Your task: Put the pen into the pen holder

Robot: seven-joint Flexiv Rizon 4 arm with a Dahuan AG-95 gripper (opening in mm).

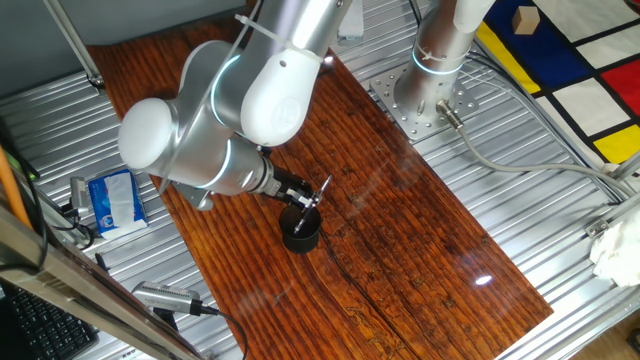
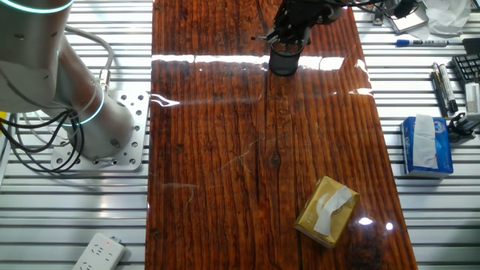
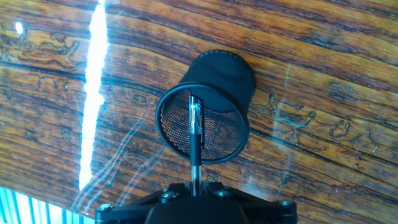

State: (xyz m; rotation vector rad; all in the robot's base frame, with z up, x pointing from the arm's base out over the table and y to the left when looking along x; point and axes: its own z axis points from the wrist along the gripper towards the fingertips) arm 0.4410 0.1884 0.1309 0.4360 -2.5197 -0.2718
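The pen holder [image 3: 205, 118] is a black mesh cup standing upright on the wooden table; it also shows in one fixed view [image 1: 300, 230] and in the other fixed view [image 2: 285, 56]. My gripper [image 3: 195, 183] is shut on the pen [image 3: 194, 134], a thin dark and silvery stick that points down over the cup's mouth, its tip at or just inside the rim. In one fixed view the gripper [image 1: 308, 198] hangs right above the cup, with the pen [image 1: 322, 190] sticking out of it. In the other fixed view the gripper [image 2: 289, 34] sits over the cup.
A tan tissue box [image 2: 326, 211] lies on the wooden table [image 2: 247, 150] at the near end. A blue tissue pack [image 2: 426, 144] and pens lie on the metal bench to the right. A silver tool with a cable [image 1: 165, 297] and the arm's base plate [image 1: 425, 100] sit beside the wood.
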